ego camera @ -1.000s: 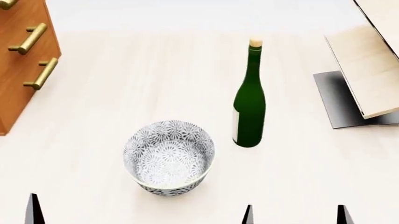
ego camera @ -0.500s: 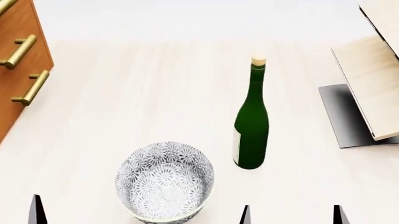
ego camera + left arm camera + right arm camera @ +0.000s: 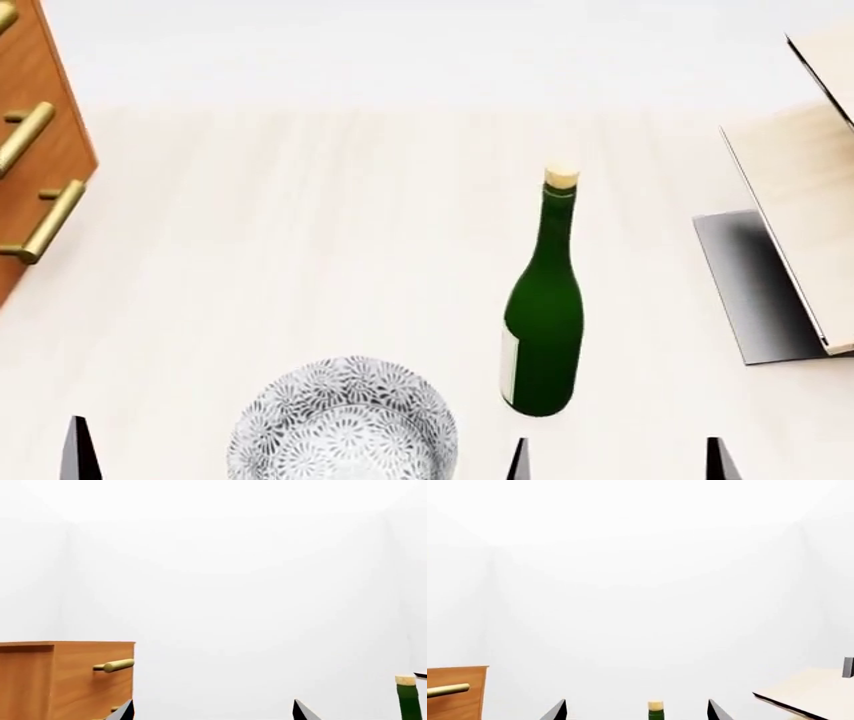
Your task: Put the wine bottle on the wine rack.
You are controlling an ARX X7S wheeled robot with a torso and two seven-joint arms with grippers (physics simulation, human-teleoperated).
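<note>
The wine bottle (image 3: 543, 330) stands upright on the pale wooden table, dark green with a tan cork and a pale label strip. Its cork shows between the right gripper's tips in the right wrist view (image 3: 655, 706) and at the edge of the left wrist view (image 3: 406, 695). The wine rack (image 3: 801, 230) of slanted light-wood panels on a grey base stands at the far right; one panel shows in the right wrist view (image 3: 807, 692). My right gripper (image 3: 617, 460) is open, its tips at the near edge, short of the bottle. My left gripper (image 3: 212, 711) is open and empty.
A patterned grey-white bowl (image 3: 340, 430) sits on the table in front, left of the bottle. A reddish-brown cabinet (image 3: 34, 150) with brass handles stands at the left edge; it also shows in the left wrist view (image 3: 67, 680). The table (image 3: 307, 220) stretches behind.
The view has moved forward: the bottle, bowl, cabinet and rack have all slid lower and nearer in the head view. The bottle stays upright. Both grippers stay open.
</note>
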